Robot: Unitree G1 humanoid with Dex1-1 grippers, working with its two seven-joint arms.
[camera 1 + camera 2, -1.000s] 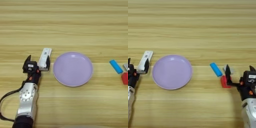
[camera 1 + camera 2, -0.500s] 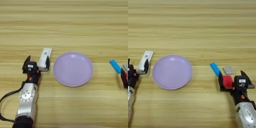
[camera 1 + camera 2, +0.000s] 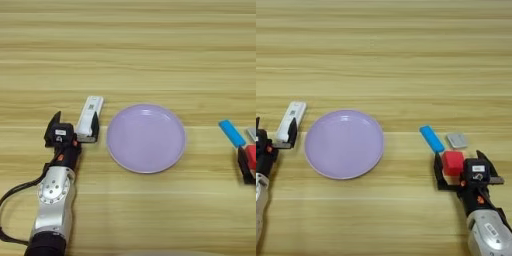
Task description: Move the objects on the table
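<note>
Closing in from 5 o'clock, the right gripper (image 3: 457, 169) now has its spread fingers around the small red cube (image 3: 452, 162), so a grab looks close. Left gripper (image 3: 73, 131) sits open by the white flat oblong bar (image 3: 90, 116), at 9 o'clock of the round lilac plate (image 3: 146, 137).

- A small blue bar (image 3: 432, 138) lies flat and slanted on the wood.
- A small grey square piece (image 3: 457, 140) lies flat just to the right of it, apart.

One white bar (image 3: 90, 117), red cube (image 3: 452, 162), lilac plate (image 3: 344, 144).
</note>
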